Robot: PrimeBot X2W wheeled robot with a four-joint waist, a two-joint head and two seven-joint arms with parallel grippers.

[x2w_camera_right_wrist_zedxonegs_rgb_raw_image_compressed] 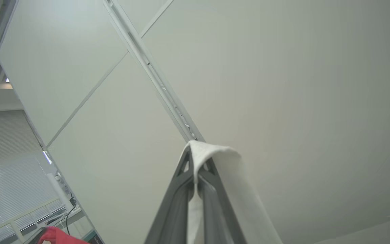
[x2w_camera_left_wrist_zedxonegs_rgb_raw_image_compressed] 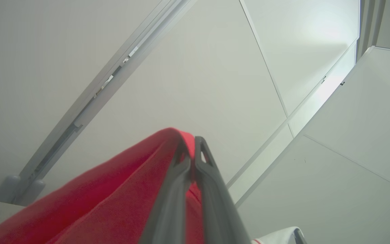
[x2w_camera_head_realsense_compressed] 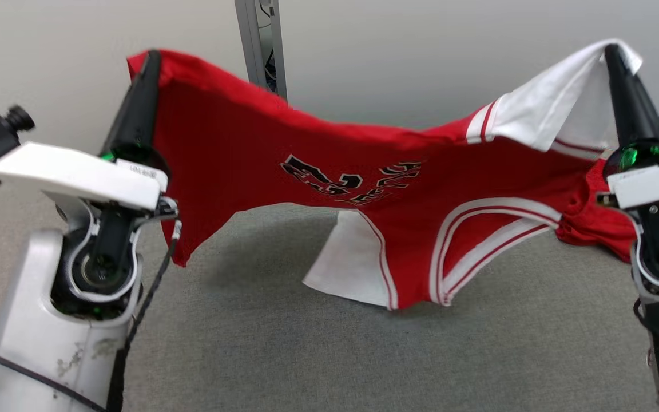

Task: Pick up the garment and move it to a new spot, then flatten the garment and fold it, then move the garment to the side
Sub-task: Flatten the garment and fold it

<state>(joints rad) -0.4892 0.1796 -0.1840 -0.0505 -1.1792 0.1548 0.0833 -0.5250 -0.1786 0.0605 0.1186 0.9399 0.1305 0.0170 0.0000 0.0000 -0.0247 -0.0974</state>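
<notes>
Nearest the camera, the grey bench (x2w_camera_head_realsense_compressed: 284, 355) spreads across the foreground, with the pale left forearm (x2w_camera_head_realsense_compressed: 49, 297) rising at the lower left and the right wrist (x2w_camera_head_realsense_compressed: 658, 240) at the right edge. Above the bench hangs the garment (x2w_camera_head_realsense_compressed: 261, 154), a red jersey with white striped trim and black lettering, stretched sideways between the two arms and sagging in the middle. Its lowest folds, one of them a white sleeve, hang down to the bench; whether they touch it I cannot tell. A red bunch gathers beside the right wrist. Farther up, the left gripper (x2w_camera_head_realsense_compressed: 151, 56) holds one red corner, its jaws closed tight on the cloth, as the left wrist view confirms with red fabric (x2w_camera_left_wrist_zedxonegs_rgb_raw_image_compressed: 120, 189) pinched at the tips (x2w_camera_left_wrist_zedxonegs_rgb_raw_image_compressed: 193, 144). The right gripper (x2w_camera_head_realsense_compressed: 612, 50) grips a white edge, its jaws clamped shut with white cloth (x2w_camera_right_wrist_zedxonegs_rgb_raw_image_compressed: 229, 176) draped over the tips (x2w_camera_right_wrist_zedxonegs_rgb_raw_image_compressed: 195, 159). Behind stand a pale partition wall (x2w_camera_head_realsense_compressed: 421, 51) and a metal post (x2w_camera_head_realsense_compressed: 261, 40).
</notes>
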